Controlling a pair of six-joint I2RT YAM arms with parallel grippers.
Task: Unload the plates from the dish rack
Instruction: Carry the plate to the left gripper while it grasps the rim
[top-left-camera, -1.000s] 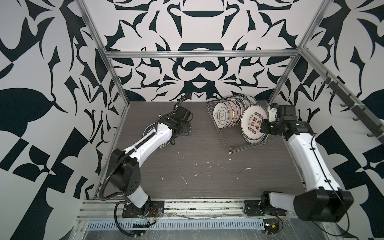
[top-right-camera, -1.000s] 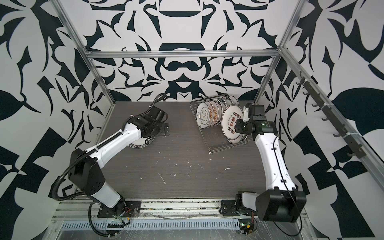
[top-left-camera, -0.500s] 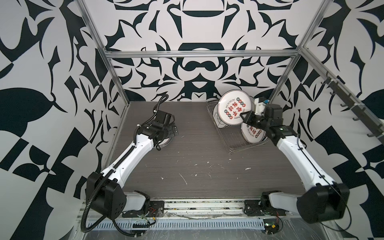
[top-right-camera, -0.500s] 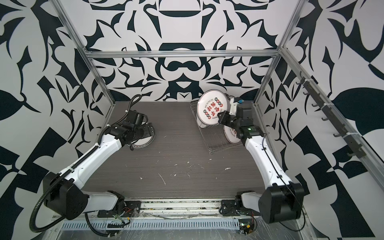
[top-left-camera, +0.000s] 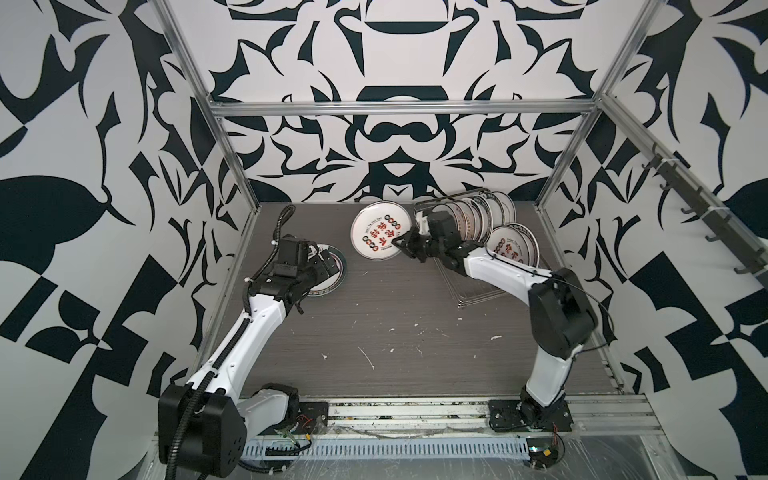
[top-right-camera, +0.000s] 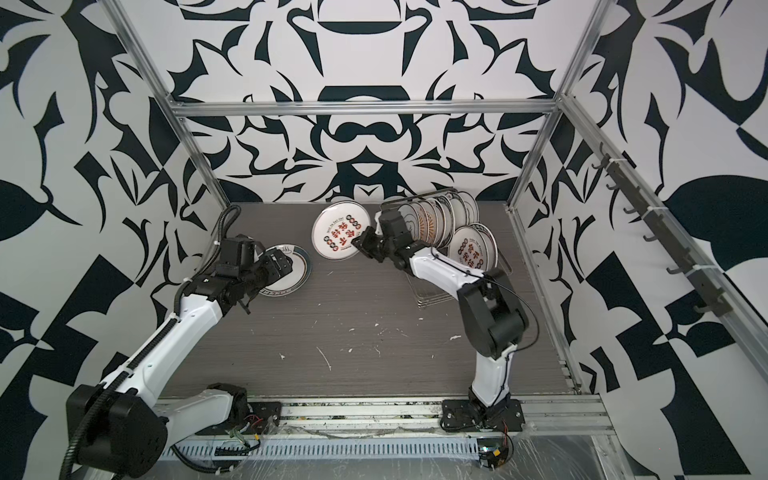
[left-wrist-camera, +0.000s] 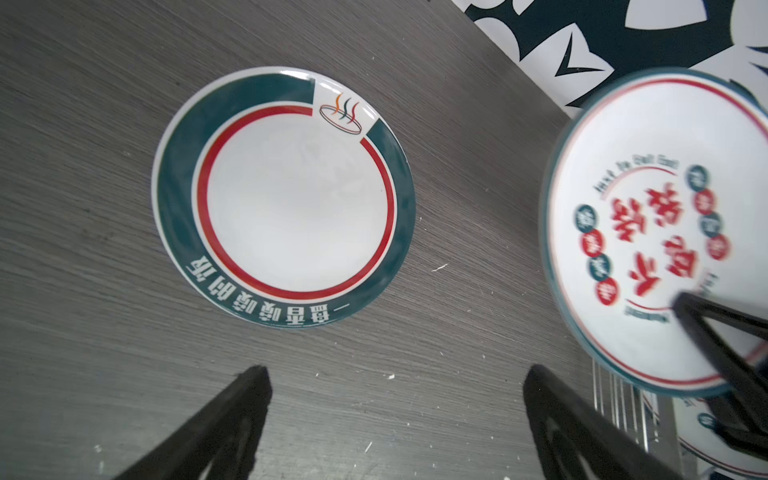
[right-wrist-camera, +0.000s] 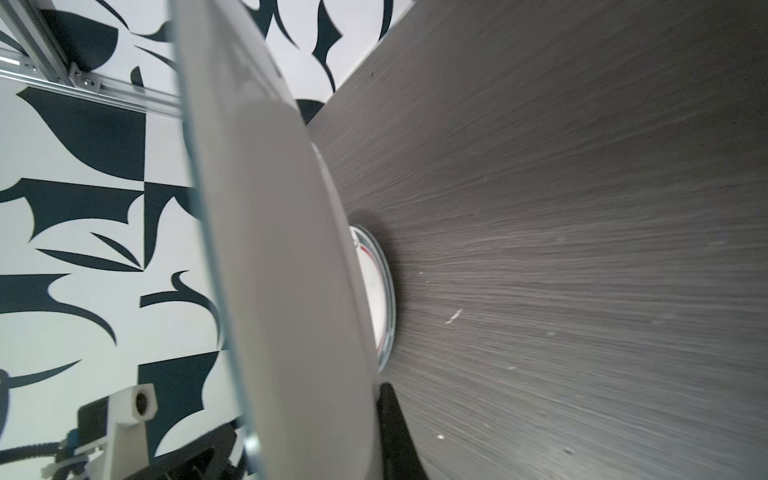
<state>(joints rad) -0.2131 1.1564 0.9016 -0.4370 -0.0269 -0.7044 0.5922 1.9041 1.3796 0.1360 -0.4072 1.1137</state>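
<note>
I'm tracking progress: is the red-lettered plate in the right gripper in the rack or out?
Out: the right gripper holds the red-lettered plate left of the dish rack, above the table.

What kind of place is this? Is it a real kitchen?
Probably a robot test booth, not a kitchen. A left arm and a right arm are mounted on a rail; metal frame bars edge black-and-white patterned walls; the only kitchen things are a dish rack and plates on a table.
</note>
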